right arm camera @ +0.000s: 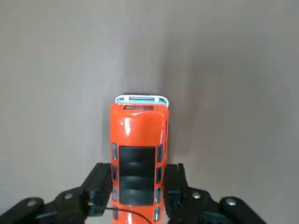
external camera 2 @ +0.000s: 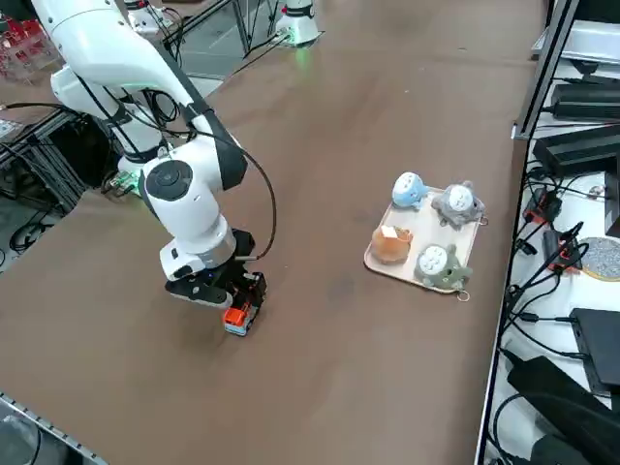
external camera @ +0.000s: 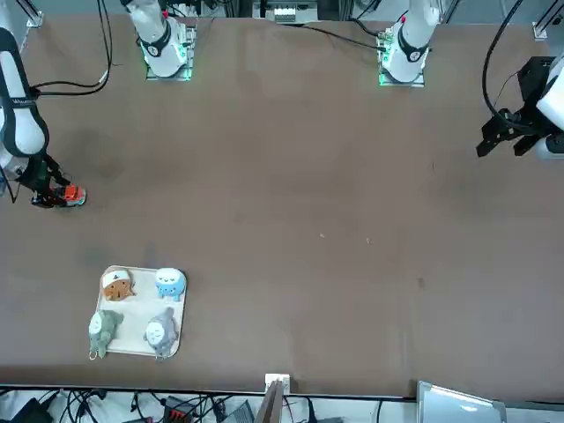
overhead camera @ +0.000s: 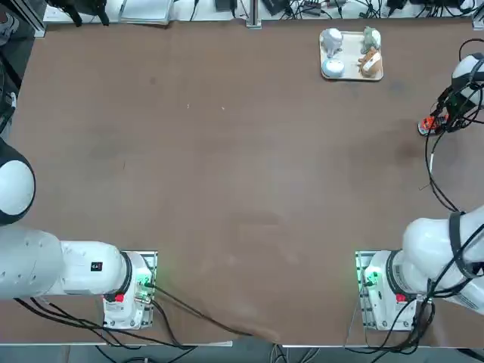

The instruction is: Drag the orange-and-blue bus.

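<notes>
Robotics lab, brown table point(overhead camera: 227, 174) with arm bases point(overhead camera: 386, 291) bolted at its lower edge, cable tangles point(external camera 2: 552, 242) along right of frame, equipment racks point(external camera 2: 58, 145) at upper left.

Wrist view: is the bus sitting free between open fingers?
No, the right gripper is shut on the orange-and-blue bus, fingers against both sides.

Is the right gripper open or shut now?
Shut on the bus: the right gripper's fingers press both its sides on the table.

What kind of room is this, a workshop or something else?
Probably a robotics lab: the right gripper clamps a toy orange-and-blue bus on a brown table, beside a tray of figurines and cables.
</notes>
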{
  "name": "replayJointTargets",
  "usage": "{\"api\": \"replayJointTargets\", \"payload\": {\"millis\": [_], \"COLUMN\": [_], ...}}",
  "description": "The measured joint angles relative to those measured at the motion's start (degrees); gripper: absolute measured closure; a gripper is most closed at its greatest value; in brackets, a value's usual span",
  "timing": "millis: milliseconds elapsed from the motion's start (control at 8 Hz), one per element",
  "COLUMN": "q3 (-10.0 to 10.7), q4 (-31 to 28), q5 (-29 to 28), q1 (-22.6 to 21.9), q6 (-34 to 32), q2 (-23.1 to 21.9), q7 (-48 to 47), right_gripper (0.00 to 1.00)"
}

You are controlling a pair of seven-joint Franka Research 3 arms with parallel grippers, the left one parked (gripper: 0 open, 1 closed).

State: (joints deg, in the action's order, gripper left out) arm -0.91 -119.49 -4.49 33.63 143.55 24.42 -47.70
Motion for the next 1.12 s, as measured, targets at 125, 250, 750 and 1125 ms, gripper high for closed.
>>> {"api": "replayJointTargets", "payload": {"millis": [125, 250, 750, 1125], "q3": [-0.02, -0.07, -0.60, -0.69], "q4": [0.00, 0.00, 0.42, 0.47], "q5": [-0.05, -0.05, -0.19, -0.20], "q1": [-0.03, -0.18, -2.83, -8.59], "q6": [-0.07, -0.35, -5.58, -10.55], "q2": [0.02, 0.01, -0.28, -0.68], "q7": [-0.96, -2.59, -7.99, -18.05], "right_gripper": [0.40, 0.40, 0.40, 0.40]}}
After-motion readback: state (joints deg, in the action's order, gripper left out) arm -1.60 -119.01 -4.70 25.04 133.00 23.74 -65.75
